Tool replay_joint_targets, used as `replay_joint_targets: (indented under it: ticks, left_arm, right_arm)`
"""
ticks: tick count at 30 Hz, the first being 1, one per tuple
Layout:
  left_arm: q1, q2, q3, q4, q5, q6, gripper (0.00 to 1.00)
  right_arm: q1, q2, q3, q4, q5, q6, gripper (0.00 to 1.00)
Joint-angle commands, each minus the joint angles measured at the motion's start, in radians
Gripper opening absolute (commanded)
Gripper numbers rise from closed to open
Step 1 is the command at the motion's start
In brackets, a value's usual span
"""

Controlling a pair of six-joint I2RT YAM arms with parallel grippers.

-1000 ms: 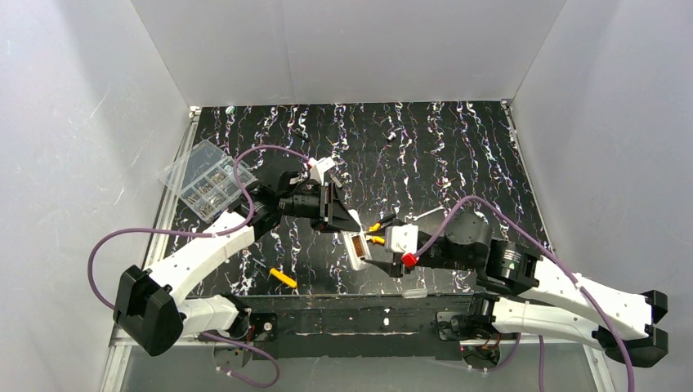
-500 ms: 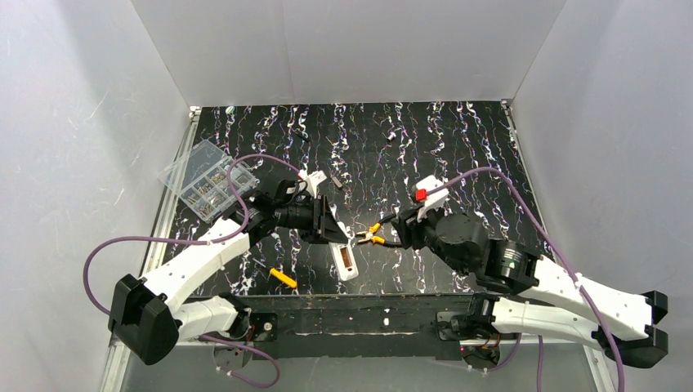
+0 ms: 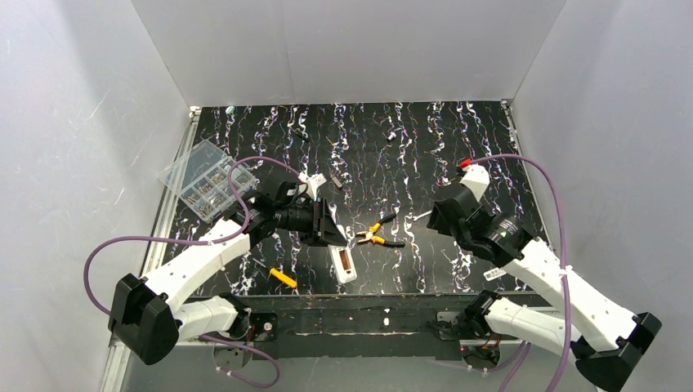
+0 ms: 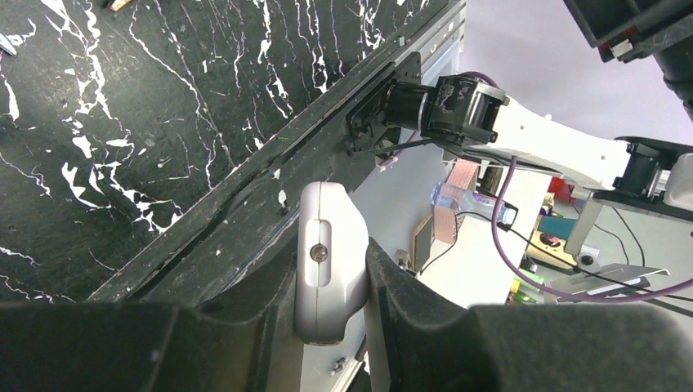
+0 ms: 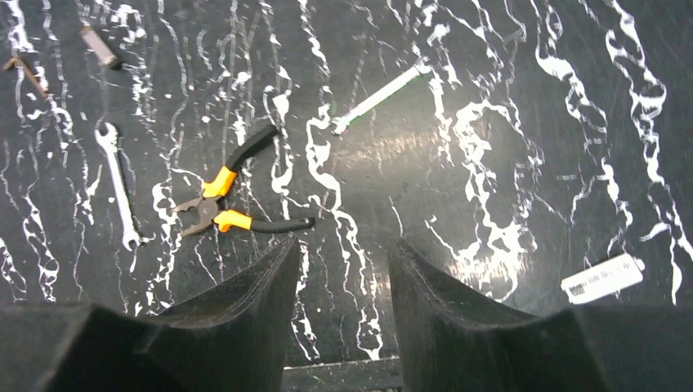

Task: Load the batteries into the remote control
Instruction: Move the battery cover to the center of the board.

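My right pincer [image 5: 342, 249] has withdrawn far-right, jaws part-open and empty, leaving the remote control [image 3: 345, 265] clamped in my left pincer [image 4: 331, 253] near centre — batteries not discernible in its recess, so loading unconfirmed.

A robotics lab is shown. A black marbled desk [image 3: 458, 139] is boxed in by plain white panels [image 3: 351, 49], with a left arm [image 3: 196, 261] and a right arm [image 3: 564, 286] bolted at its edge. Pliers [image 3: 377, 237], a wrench [image 5: 117, 184] and a parts box [image 3: 204, 180] are laid out on it. Beyond the edge, cluttered gear and a purple cable [image 4: 495, 237] are seen.
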Motion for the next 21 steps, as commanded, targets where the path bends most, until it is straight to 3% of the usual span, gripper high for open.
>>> replay_joint_targets:
  ticks: [1,8,21]
  left_arm:
    - [0.005,-0.010,0.015,-0.055,0.036,0.022,0.00]
    - [0.005,-0.005,0.021,-0.053,0.035,0.034,0.00]
    - [0.005,0.067,0.114,-0.106,0.075,0.013,0.00]
  right_arm:
    - [-0.103,0.015,0.036,-0.114,-0.142,0.083,0.51]
    - [-0.194,0.071,0.036,-0.234,-0.225,0.143,0.52]
    - [-0.200,0.311,0.128,0.005,-0.250,0.127,0.52]
